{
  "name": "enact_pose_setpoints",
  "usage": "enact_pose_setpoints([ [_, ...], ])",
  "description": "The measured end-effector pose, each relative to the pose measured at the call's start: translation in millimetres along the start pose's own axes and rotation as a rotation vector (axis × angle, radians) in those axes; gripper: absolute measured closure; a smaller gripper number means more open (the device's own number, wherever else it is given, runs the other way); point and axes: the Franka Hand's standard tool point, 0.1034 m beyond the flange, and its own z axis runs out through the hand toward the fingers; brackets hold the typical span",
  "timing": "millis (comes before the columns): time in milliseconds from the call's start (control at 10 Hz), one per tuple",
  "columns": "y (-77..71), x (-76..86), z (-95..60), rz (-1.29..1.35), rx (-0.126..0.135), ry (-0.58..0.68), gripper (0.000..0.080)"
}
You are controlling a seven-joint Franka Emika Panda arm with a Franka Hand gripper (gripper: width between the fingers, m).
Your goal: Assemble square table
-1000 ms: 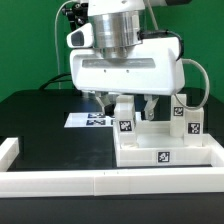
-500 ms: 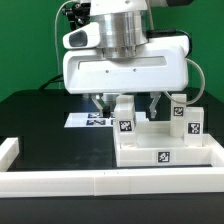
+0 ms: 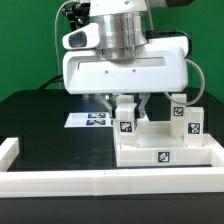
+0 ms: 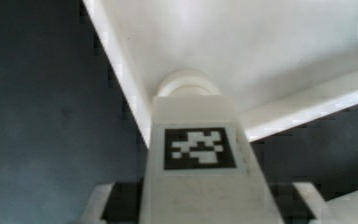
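The square table top, a white tray with a raised rim, lies on the exterior view's right. A white tagged leg stands upright at its near-left corner. My gripper is lowered over this leg with a finger on each side. In the wrist view the leg fills the middle, and the jaws are closed on it. Two more tagged legs stand on the top's right side.
The marker board lies flat on the black table behind and left of the top. A long white border rail runs along the front, with a raised end at the left.
The gripper has stayed at the same height over the leg, and its fingers have closed on the leg's sides. The leg and the table top have not moved.
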Motion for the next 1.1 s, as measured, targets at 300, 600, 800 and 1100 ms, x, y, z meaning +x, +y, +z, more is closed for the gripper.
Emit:
enact_pose_setpoints([
  [300,0.5,0.1,0.1,0.082,0.000,0.000,0.0509],
  [600,2.7,-0.2,0.1,0.436,-0.004,0.010,0.0509],
  [800,4.1,0.0,0.2,0.627,0.000,0.010,0.0509],
  [1100,1.7,-2.0,1.1,0.976,0.005,0.004,0.0508],
])
